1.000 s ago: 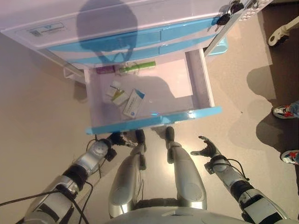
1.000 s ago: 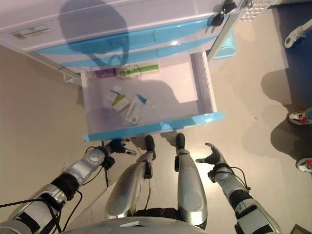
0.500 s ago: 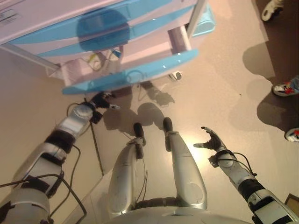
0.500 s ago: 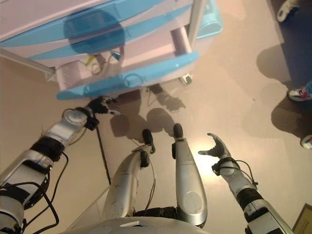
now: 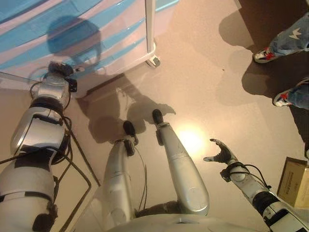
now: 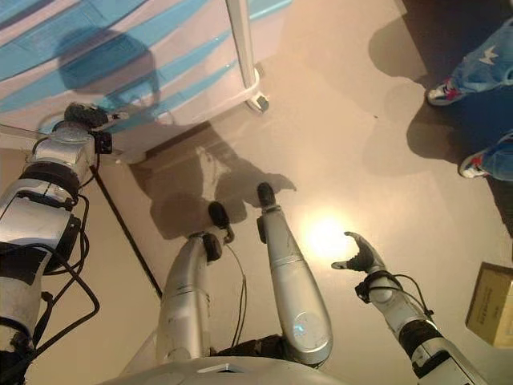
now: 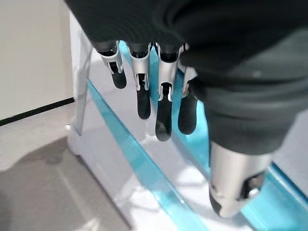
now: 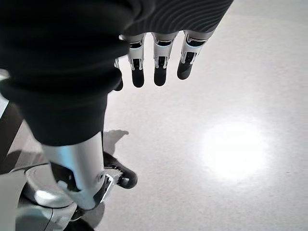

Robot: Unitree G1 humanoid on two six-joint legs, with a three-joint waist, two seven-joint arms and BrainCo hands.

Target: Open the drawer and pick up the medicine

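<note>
The white cabinet [image 5: 111, 34] with blue drawer fronts [image 7: 139, 163] stands at the far left. From here I cannot see into any drawer, and no medicine is in view. My left hand [image 5: 57, 71] is up at the cabinet's lower front. In the left wrist view its fingers [image 7: 162, 108] hang straight just off a blue front and hold nothing. My right hand [image 5: 219, 153] is open and empty over the floor at the lower right. It also shows in the right wrist view [image 8: 154, 67].
The cabinet's caster [image 5: 153, 60] stands on the beige floor. A person's legs and shoes [image 5: 285, 43] are at the right edge. A cardboard box [image 5: 292, 183] lies at the lower right. A black cable [image 5: 82, 159] runs over the floor on the left.
The whole picture has shifted, so the camera has moved. The open drawer with its medicine boxes has been pushed shut. My left hand now lies against the cabinet's lower front.
</note>
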